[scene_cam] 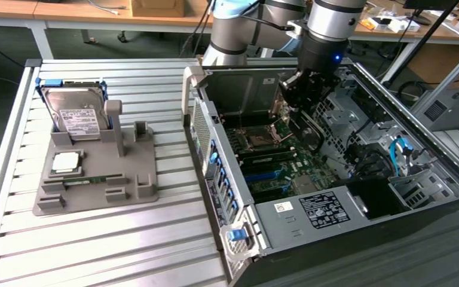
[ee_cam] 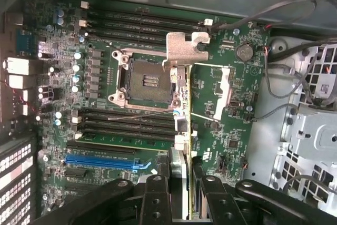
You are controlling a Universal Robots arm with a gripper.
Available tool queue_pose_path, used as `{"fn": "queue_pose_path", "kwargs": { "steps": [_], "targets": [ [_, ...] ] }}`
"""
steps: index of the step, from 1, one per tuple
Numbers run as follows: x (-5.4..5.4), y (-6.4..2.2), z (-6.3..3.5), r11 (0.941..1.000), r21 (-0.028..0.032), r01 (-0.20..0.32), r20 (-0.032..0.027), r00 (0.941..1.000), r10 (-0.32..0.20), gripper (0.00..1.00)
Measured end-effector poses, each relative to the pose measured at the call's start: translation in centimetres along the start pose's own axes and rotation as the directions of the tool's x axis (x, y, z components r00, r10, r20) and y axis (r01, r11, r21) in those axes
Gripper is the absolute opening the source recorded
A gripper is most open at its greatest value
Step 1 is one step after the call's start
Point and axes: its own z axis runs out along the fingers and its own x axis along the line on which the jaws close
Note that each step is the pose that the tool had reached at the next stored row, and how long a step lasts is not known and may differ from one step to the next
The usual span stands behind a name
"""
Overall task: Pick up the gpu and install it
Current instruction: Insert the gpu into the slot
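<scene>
Holding gpu (ee_cam: pixel 181 104) edge-on over motherboard (ee_cam: pixel 226 114), gripper (ee_cam: pixel 181 183) clamped on it. Install step, I'd say: card edge needs aligning with the blue slot (ee_cam: pixel 105 160) beside the gripper.

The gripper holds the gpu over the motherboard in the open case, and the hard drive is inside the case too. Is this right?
No. The exterior view shows the hard drive standing in the grey holder, outside the case. The gripper does hold the gpu over the motherboard.

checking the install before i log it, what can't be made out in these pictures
- gpu fan face: wrist view, the card is edge-on.
- gpu's contact with any slot: exterior view, the tool covers it.
- hard drive label text: exterior view, too small.
</scene>
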Motion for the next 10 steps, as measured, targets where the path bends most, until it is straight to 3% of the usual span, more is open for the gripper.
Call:
{"fn": "queue_pose_path", "kwargs": {
  "steps": [10],
  "targets": [
    [0.00,0.00,0.00,0.9979,-0.0021,0.065,0.0072,0.9979,-0.065,0.27]
  ]
}}
